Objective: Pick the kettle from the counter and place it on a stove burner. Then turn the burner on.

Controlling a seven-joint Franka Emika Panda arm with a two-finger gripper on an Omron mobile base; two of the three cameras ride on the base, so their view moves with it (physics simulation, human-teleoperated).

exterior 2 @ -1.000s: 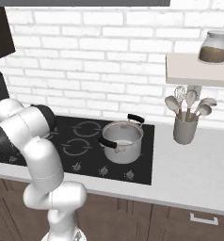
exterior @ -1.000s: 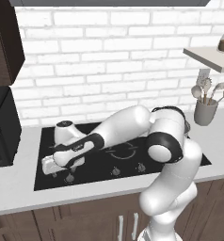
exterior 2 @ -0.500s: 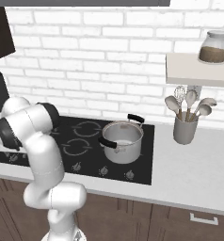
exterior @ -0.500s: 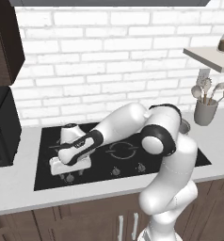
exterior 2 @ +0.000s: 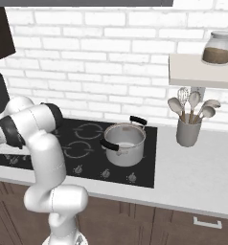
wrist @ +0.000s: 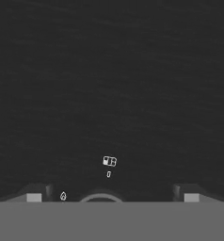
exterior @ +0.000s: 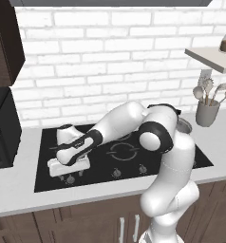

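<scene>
gripper open, low over cooktop knobs

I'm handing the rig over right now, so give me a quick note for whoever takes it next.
Gripper: open, empty, low over the front-left knobs of the cooktop, with one knob just below it.
Kettle: off the counter, upright on the cooktop's right side. The ring under it is hidden.
Done: kettle moved and released.
Left: turn the kettle's knob. Nothing shows a burner lit.
</scene>
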